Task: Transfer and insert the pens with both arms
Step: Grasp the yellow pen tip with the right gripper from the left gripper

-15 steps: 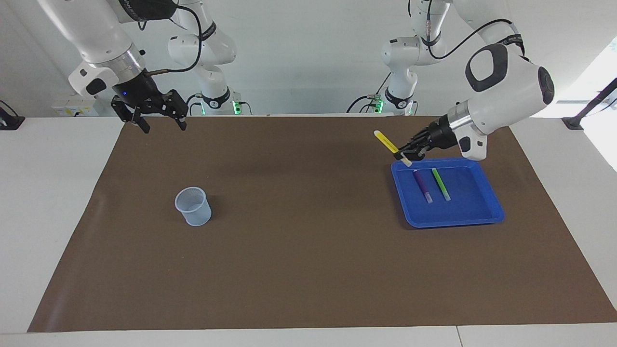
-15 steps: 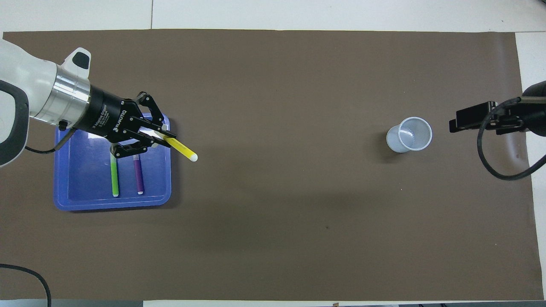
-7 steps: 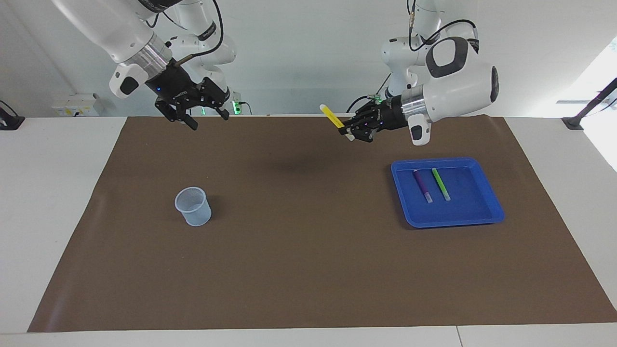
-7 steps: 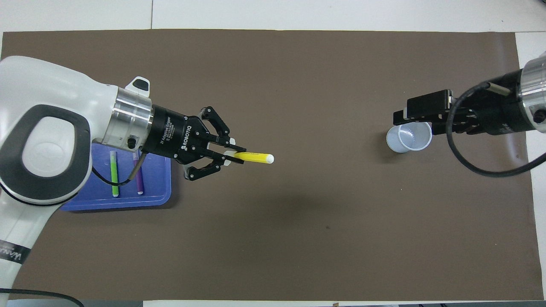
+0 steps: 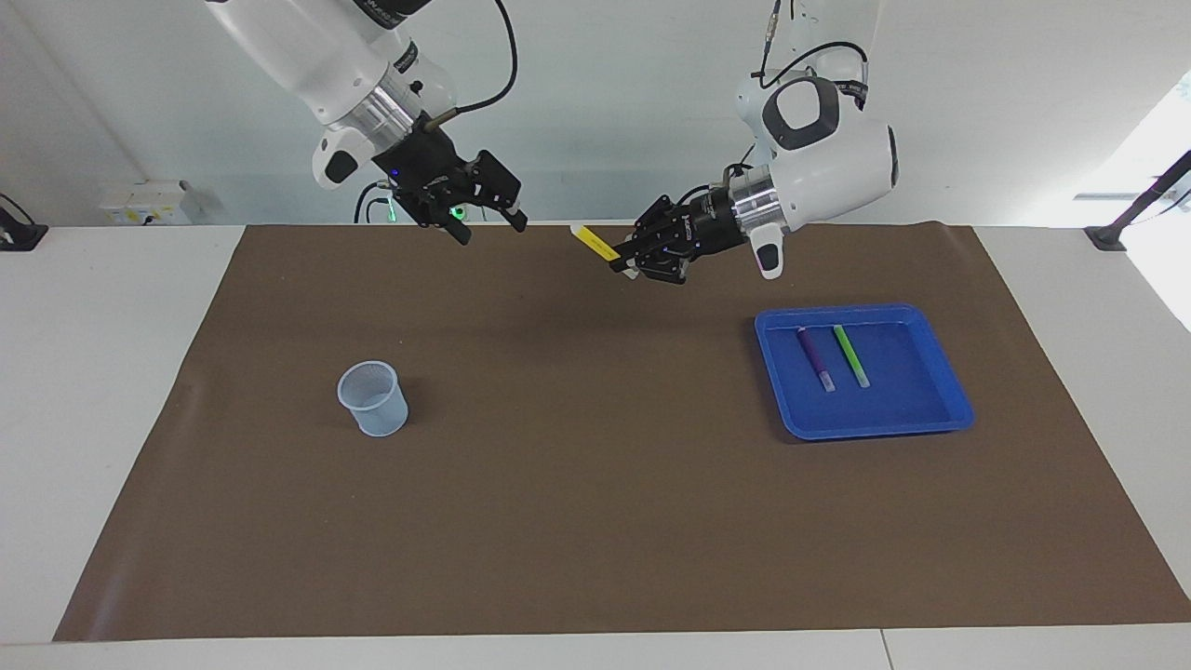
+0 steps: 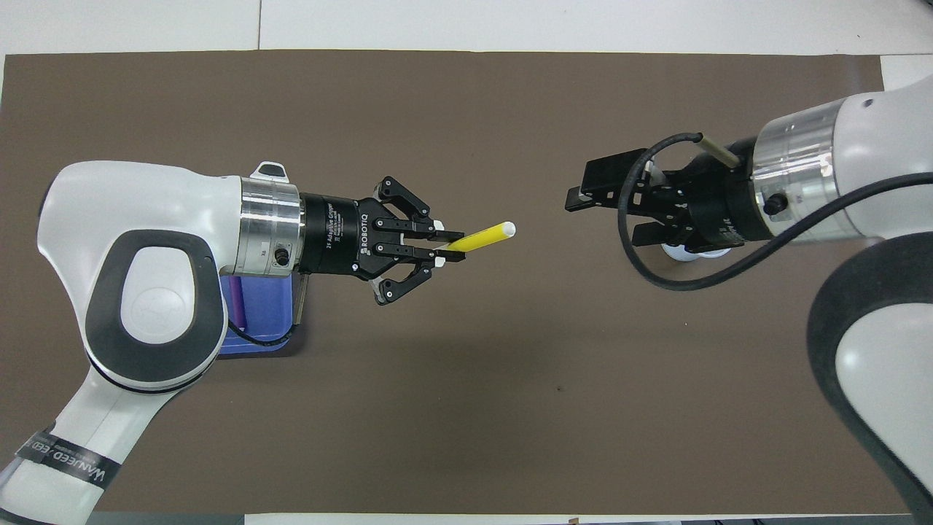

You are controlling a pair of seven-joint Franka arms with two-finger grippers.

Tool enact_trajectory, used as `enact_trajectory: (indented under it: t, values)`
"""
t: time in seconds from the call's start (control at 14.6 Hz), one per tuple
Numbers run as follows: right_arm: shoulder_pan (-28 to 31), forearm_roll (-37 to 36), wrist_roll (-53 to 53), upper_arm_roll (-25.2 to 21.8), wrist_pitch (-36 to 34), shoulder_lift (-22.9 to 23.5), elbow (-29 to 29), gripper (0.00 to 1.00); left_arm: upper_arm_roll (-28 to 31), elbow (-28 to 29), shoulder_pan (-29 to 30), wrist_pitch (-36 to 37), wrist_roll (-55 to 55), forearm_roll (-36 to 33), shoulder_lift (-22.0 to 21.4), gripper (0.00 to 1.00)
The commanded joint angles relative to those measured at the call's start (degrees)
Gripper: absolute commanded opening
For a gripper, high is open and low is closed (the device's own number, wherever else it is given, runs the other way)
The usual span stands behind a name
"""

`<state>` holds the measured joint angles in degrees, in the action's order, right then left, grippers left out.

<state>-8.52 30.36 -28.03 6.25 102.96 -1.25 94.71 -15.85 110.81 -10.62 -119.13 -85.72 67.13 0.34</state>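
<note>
My left gripper (image 5: pixel 627 268) (image 6: pixel 443 246) is shut on the pale end of the yellow pen (image 5: pixel 595 244) (image 6: pixel 484 236), held in the air over the middle of the brown mat. The pen's free end points toward my right gripper (image 5: pixel 491 230) (image 6: pixel 603 217), which hangs open and empty in the air a short gap away. The purple pen (image 5: pixel 815 359) and the green pen (image 5: pixel 850 355) lie side by side in the blue tray (image 5: pixel 875 430). In the overhead view the left arm covers most of the tray (image 6: pixel 262 328).
A pale translucent cup (image 5: pixel 373 398) stands upright on the mat toward the right arm's end; in the overhead view the right gripper hides nearly all of it. The brown mat (image 5: pixel 595 502) covers most of the white table.
The left gripper has carried the yellow pen up from the tray toward the middle of the table. The right gripper has swung in from its end to face it.
</note>
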Motion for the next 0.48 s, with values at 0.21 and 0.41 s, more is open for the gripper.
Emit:
enact_trajectory:
  t: [0.21,0.41]
  values:
    - [-2.6,1.3,-0.5,0.3,7.1,-2.3,4.2,0.98,0.6,3.0,-3.4,-5.5,-1.0,3.2,-2.4,0.00]
    - [-3.8,1.2,-0.2,0.3,9.3,-2.1,4.0,0.97,0.6,3.1,-4.4,-6.6,-0.9,3.2,-2.4,0.00]
